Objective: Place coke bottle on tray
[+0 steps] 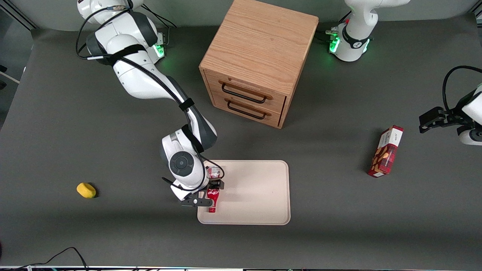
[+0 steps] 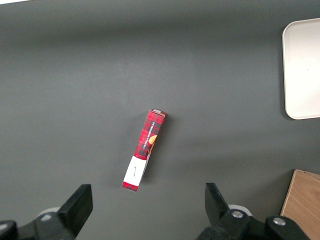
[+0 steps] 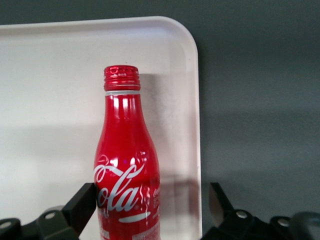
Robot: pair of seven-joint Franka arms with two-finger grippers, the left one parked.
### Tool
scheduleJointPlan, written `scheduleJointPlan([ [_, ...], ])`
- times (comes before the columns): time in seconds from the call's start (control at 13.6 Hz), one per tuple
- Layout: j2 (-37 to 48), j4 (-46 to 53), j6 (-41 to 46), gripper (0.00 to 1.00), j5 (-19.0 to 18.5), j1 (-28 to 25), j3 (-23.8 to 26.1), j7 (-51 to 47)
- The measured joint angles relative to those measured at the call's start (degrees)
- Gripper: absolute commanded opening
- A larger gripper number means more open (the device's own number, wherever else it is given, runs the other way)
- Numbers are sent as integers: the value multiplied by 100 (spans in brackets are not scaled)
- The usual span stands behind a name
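Observation:
The coke bottle (image 1: 212, 198) (image 3: 127, 165), red with white script and a red cap, lies on the beige tray (image 1: 256, 192) (image 3: 50, 100), close to the tray's rim at the working arm's end. My gripper (image 1: 211, 192) (image 3: 150, 205) is straight over the bottle's lower body and open. One finger (image 3: 82, 200) sits against the bottle's side. The other finger (image 3: 216, 200) stands well apart from it, over the table just outside the tray's rim. The bottle's base end shows beyond the gripper. A corner of the tray (image 2: 302, 65) also shows in the left wrist view.
A wooden two-drawer cabinet (image 1: 260, 60) stands farther from the front camera than the tray. A red and white snack box (image 1: 386, 151) (image 2: 144, 150) lies toward the parked arm's end. A small yellow object (image 1: 86, 190) lies toward the working arm's end.

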State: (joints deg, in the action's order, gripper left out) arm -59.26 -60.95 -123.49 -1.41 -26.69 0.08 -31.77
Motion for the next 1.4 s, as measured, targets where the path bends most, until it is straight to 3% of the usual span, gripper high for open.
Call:
scheduleJointPlan([
  [0.81, 36, 101, 25, 100, 0, -1, -8, 0],
  [1.03, 154, 129, 435, 100, 0, -3, -3, 0],
  [1.25, 672, -141, 1147, 100, 3, 18, 38, 0],
  [1.4, 1398, -871, 1320, 100, 4, 247, 271, -1],
])
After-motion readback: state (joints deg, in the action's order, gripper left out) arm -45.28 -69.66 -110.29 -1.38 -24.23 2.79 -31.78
